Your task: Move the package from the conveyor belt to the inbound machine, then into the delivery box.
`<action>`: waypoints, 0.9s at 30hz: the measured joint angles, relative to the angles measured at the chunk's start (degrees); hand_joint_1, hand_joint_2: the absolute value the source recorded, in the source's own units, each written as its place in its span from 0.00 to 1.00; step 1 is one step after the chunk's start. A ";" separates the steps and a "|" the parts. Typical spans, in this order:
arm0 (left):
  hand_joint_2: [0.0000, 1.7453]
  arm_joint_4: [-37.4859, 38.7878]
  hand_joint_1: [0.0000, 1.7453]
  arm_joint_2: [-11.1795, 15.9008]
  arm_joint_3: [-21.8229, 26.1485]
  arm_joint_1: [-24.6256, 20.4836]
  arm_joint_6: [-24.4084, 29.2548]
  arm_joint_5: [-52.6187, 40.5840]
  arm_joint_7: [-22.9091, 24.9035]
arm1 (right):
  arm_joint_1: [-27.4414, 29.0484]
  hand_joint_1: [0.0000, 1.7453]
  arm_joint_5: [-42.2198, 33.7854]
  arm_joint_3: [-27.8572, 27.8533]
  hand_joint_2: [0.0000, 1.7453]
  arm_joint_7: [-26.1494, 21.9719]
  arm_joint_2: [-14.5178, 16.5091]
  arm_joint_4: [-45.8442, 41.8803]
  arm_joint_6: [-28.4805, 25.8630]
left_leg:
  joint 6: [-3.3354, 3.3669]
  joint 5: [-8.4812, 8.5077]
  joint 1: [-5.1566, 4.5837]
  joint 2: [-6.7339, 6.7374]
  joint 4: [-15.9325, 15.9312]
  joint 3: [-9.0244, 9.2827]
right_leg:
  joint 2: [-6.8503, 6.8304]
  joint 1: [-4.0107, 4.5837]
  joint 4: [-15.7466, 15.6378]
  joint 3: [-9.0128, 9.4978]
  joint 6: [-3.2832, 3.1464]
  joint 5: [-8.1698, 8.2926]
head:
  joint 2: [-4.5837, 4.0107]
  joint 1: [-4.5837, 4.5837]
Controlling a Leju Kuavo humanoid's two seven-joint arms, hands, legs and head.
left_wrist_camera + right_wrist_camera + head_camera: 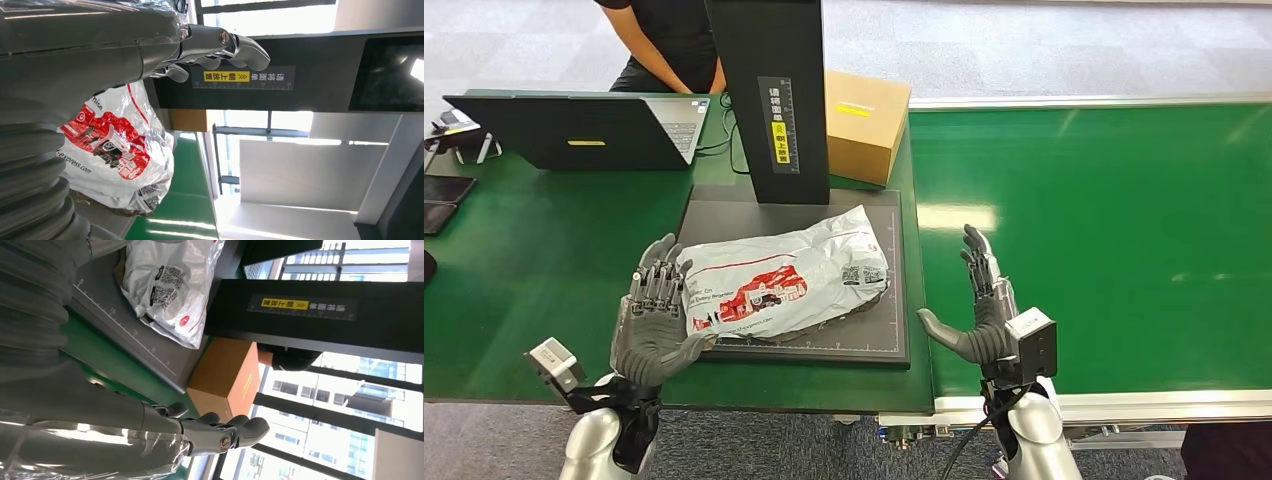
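A white plastic mail package (pixel 784 275) with red print lies on the dark grey plate of the inbound machine (pixel 884 345), under its black upright column (pixel 776 95). The package (pixel 117 150) also shows in the lower left of the left wrist view, and its barcode end (pixel 167 287) shows in the right wrist view. My left hand (pixel 656 315) stands open at the package's left end, fingers up, palm close against the bag. My right hand (pixel 982 305) is open to the right of the plate, over the green conveyor belt (pixel 1114 240), apart from the package.
A brown cardboard box (pixel 864 125) stands behind the plate, right of the column. An open laptop (pixel 574 128) and dark devices (pixel 442 200) lie on the green table at the left. A person in black (pixel 664 40) sits behind the laptop.
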 joint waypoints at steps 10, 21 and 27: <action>1.00 0.00 0.00 -0.52 0.15 -0.66 -1.30 -0.23 0.88 | 1.94 0.00 1.56 -2.95 1.00 0.15 1.67 -3.08 0.73 | 0.00 0.00 0.00 0.00 0.00 0.00 | 0.00 0.00 0.00 0.00 0.00 0.00 | 0.00 0.00; 1.00 -0.24 0.00 -0.97 0.38 -0.93 -1.65 -0.86 1.01 | 2.77 0.00 3.10 -4.52 1.00 0.22 2.50 -4.24 1.81 | 0.00 0.00 0.00 0.00 0.00 0.00 | 0.00 0.00 0.00 0.00 0.00 0.00 | 0.00 0.00; 1.00 -0.45 0.00 -1.09 0.52 -1.15 -1.72 -1.01 1.01 | 2.87 0.00 3.88 -4.69 1.00 0.62 2.67 -5.09 1.95 | 0.00 0.00 0.00 0.00 0.00 0.00 | 0.00 0.00 0.00 0.00 0.00 0.00 | 0.00 0.01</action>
